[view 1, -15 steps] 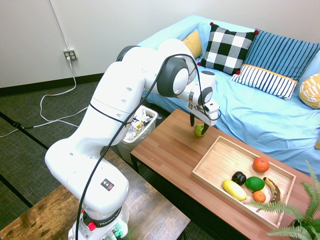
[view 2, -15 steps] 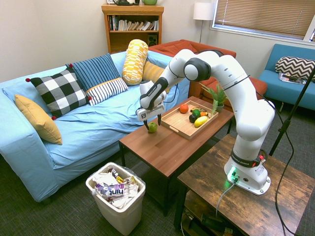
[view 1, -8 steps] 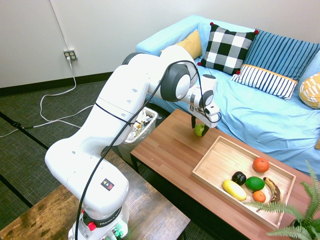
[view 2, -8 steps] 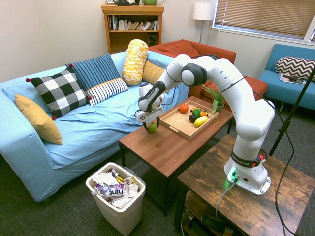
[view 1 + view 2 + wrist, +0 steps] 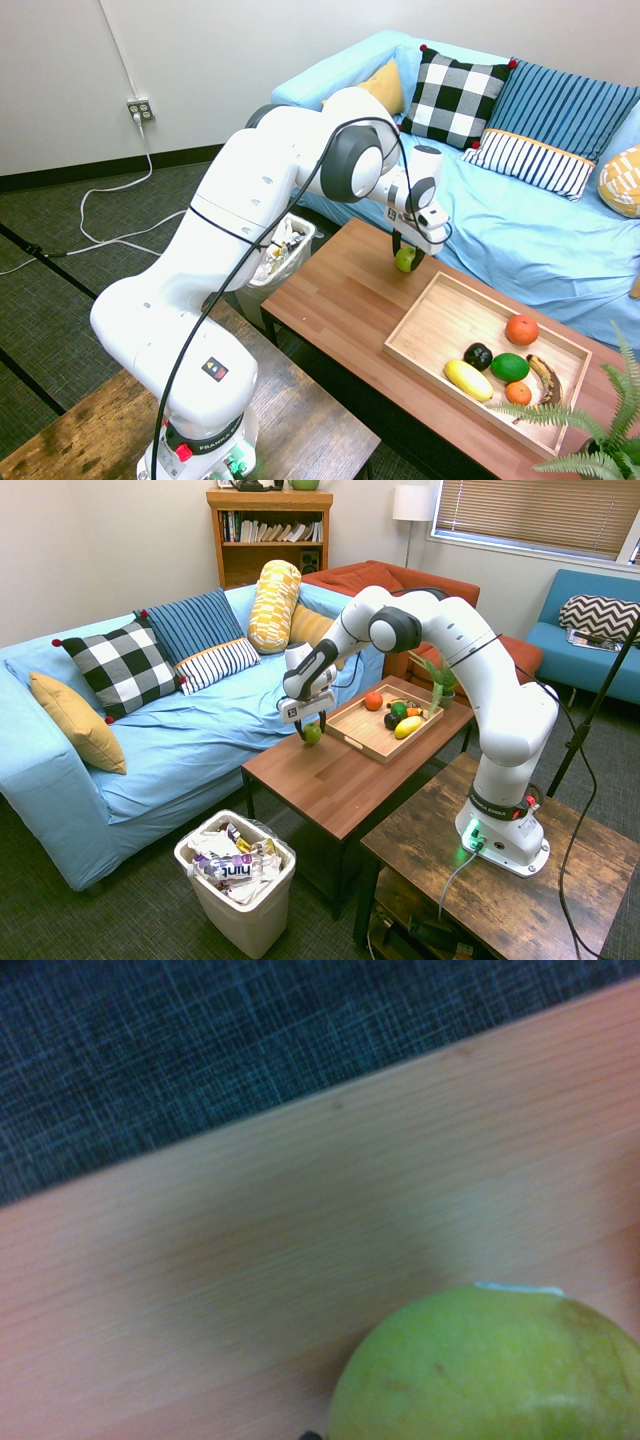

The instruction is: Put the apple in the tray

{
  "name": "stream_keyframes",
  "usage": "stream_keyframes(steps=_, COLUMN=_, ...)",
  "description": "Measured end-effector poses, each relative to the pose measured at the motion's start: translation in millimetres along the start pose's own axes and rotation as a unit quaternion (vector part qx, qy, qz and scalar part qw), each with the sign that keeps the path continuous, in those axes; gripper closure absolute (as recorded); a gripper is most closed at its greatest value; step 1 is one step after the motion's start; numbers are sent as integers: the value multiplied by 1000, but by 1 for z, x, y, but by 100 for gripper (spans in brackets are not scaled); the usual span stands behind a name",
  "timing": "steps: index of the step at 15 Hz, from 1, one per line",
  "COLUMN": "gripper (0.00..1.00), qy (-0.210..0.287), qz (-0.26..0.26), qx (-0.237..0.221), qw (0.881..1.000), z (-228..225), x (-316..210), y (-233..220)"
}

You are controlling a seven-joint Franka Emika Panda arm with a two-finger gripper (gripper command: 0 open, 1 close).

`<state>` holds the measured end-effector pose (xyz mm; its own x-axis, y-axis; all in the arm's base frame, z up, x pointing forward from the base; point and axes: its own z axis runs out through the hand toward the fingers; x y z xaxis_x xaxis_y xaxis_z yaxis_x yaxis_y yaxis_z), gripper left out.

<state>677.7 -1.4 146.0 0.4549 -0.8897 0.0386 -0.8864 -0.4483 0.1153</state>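
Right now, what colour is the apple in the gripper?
Yellow-green, with faint brownish specks; the apple shows best in the wrist view, over the wooden coffee table.

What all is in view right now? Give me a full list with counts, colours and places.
apple: 1, yellow-green, in the gripper, just off the coffee table beside the tray's near end
tray: 1, light wood, on the coffee table
fruit in tray: 6, two orange, one dark green, one near-black, one yellow, one brown banana, at the tray's far end
coffee table: 1, reddish-brown wood, in front of the sofa
sofa: 1, light blue, with several cushions
bin: 1, white, full of wrappers, on the floor by the coffee table
plant: 1, green, beyond the tray
gripper: 1, shut on the apple, pointing down
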Motion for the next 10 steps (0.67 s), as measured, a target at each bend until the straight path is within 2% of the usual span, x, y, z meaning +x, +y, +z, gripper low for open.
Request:
stream_keyframes(steps=3, gripper=100, qy=8, qz=17, qx=14, qw=1000, z=-51, x=28, y=26)
stream_keyframes(steps=5, gripper=100, qy=10, qz=35, qx=14, qw=999, z=-69, x=51, y=54)
stream_keyframes(steps=10, gripper=100, qy=0, qz=73, qx=-5, qw=997, z=-43, x=92, y=124)
